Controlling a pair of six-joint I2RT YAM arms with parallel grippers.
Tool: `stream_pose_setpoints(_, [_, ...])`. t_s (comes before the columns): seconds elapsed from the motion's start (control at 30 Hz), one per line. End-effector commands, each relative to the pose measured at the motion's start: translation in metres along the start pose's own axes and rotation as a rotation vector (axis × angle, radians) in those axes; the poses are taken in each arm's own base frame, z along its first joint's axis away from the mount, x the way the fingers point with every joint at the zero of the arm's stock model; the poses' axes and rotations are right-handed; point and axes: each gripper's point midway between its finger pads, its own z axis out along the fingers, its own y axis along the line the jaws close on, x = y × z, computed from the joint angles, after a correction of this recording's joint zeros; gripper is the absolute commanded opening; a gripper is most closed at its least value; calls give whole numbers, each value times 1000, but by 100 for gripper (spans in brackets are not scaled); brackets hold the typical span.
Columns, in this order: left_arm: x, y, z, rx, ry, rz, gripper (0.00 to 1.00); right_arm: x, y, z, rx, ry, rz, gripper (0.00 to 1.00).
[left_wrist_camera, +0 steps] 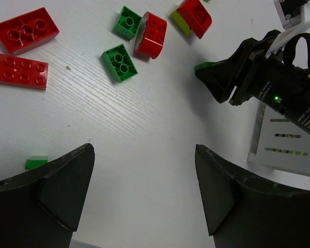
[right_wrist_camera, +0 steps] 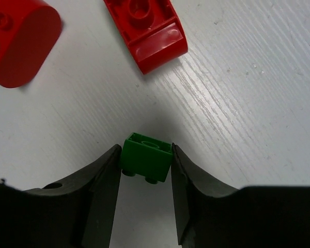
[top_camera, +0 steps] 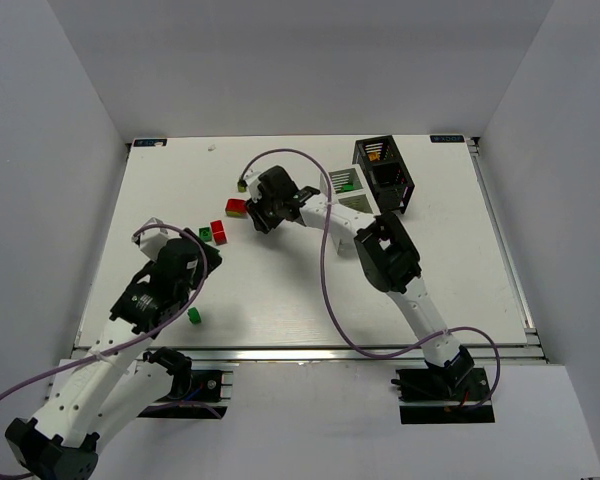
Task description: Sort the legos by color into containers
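While the right gripper (right_wrist_camera: pixel 144 161) pinches a small green brick (right_wrist_camera: pixel 146 153) squarely between its two matte black fingers (right_wrist_camera: pixel 101 191), the jaws narrowed to the brick's width, two glossy red rounded bricks (right_wrist_camera: pixel 147 31) lie just beyond on the white, wood-grained table (right_wrist_camera: pixel 248 103); whether the held brick has cleared the surface cannot be told. Seen from the left wrist, white lettering on the black housing of the right arm (left_wrist_camera: pixel 294 98) is too small to read, and a green light (left_wrist_camera: pixel 275 98) glows beside it. The left gripper (left_wrist_camera: pixel 144 181) hangs with its jaws wide and nothing between them, over bare tabletop, a tiny green piece (left_wrist_camera: pixel 36 163) just outside its left finger. Farther off lie a studded red two-by-four brick (left_wrist_camera: pixel 25 30), a flat red plate (left_wrist_camera: pixel 15 70), two green two-by-two bricks (left_wrist_camera: pixel 120 62) and a lime-yellow piece (left_wrist_camera: pixel 180 23). The slatted white bin (top_camera: pixel 345 180) stands partly behind the right arm, touching or nearly touching the slatted black bin (top_camera: pixel 385 172), whose far compartment shows yellowish pieces (top_camera: pixel 377 152).
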Motion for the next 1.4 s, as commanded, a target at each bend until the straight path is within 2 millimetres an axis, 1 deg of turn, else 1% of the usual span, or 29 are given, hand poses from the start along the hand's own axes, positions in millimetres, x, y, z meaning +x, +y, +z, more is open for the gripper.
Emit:
stream_pose_setpoints(0.0, [4, -5, 4, 28, 6, -18, 88, -74, 7, -52, -47, -178, -65, 9])
stream_pose_setpoints(0.03, [6, -6, 5, 33, 11, -19, 88, -81, 7, -61, -61, -202, -81, 5])
stream_pose_setpoints(0.07, [7, -9, 6, 46, 12, -26, 88, -93, 16, -83, -106, -238, -102, 0])
stream_pose_setpoints(0.13, [13, -10, 9, 56, 31, -28, 88, -104, 17, -110, -142, -289, -152, 0])
stream_pose_setpoints(0.17, [13, -14, 11, 69, 30, -33, 88, -112, 26, -136, -197, -336, -185, 0])
stream_pose_setpoints(0.2, [15, -15, 12, 72, 39, -30, 88, -115, 20, -152, -209, -360, -203, 0])
stream_pose_setpoints(0.23, [16, -18, 13, 82, 40, -36, 88, -127, 29, -182, -264, -419, -262, 0])
stream_pose_setpoints(0.27, [17, -20, 14, 87, 44, -35, 88, -118, 28, -187, -285, -415, -268, 0])
stream_pose_setpoints(0.3, [17, -21, 15, 89, 46, -32, 88, -117, 24, -198, -288, -427, -275, 0])
stream_pose_setpoints(0.33, [18, -24, 16, 96, 50, -34, 88, -121, 14, -216, -283, -453, -281, 0])
stream_pose_setpoints(0.4, [19, -26, 17, 101, 58, -30, 88, -111, 1, -224, -260, -438, -253, 0])
stream_pose_setpoints(0.43, [20, -28, 18, 107, 61, -31, 88, -111, -17, -236, -220, -448, -232, 0])
stream_pose_setpoints(0.5, [22, -28, 19, 112, 69, -31, 88, -104, -35, -244, -182, -446, -191, 0])
stream_pose_setpoints(0.53, [23, -29, 19, 117, 73, -32, 88, -96, -55, -250, -137, -439, -156, 0])
stream_pose_setpoints(0.57, [26, -30, 20, 122, 79, -35, 88, -92, -65, -252, -119, -435, -124, 0])
stream_pose_setpoints(0.6, [26, -30, 20, 127, 81, -41, 88, -87, -84, -258, -83, -434, -90, 0])
stream_pose_setpoints(0.67, [28, -32, 20, 138, 89, -52, 88, -79, -105, -261, -36, -424, -38, 0])
stream_pose_setpoints(0.7, [29, -32, 20, 140, 92, -54, 88, -74, -119, -264, -7, -419, 8, 0])
stream_pose_setpoints(0.73, [30, -33, 20, 144, 93, -58, 88, -70, -129, -261, 16, -408, 37, 0])
stream_pose_setpoints(0.8, [30, -34, 20, 147, 96, -63, 88, -64, -143, -261, 34, -402, 82, 0])
stream_pose_setpoints(0.83, [30, -34, 19, 148, 98, -65, 88, -61, -148, -256, 43, -389, 116, 0])
stream_pose_setpoints(0.9, [31, -35, 19, 150, 101, -69, 88, -57, -154, -251, 57, -374, 144, 0])
stream_pose_setpoints(1.0, [31, -36, 19, 154, 106, -77, 89, -50, -160, -239, 62, -353, 182, 7])
stream_pose_setpoints(1.03, [31, -37, 19, 157, 108, -82, 89, -46, -162, -233, 62, -343, 192, 13])
stream_pose_setpoints(1.13, [29, -41, 19, 155, 107, -90, 89, -39, -167, -225, 69, -328, 212, 20])
stream_pose_setpoints(1.17, [28, -41, 19, 151, 106, -93, 89, -37, -170, -224, 75, -325, 220, 26])
stream_pose_setpoints(1.23, [24, -44, 21, 135, 103, -96, 90, -31, -176, -221, 85, -316, 228, 31])
stream_pose_setpoints(1.33, [23, -47, 26, 104, 109, -83, 92, -24, -186, -219, 106, -307, 231, 33])
stream_pose_setpoints(1.37, [19, -52, 26, 106, 106, -84, 92, -22, -189, -219, 111, -304, 234, 34])
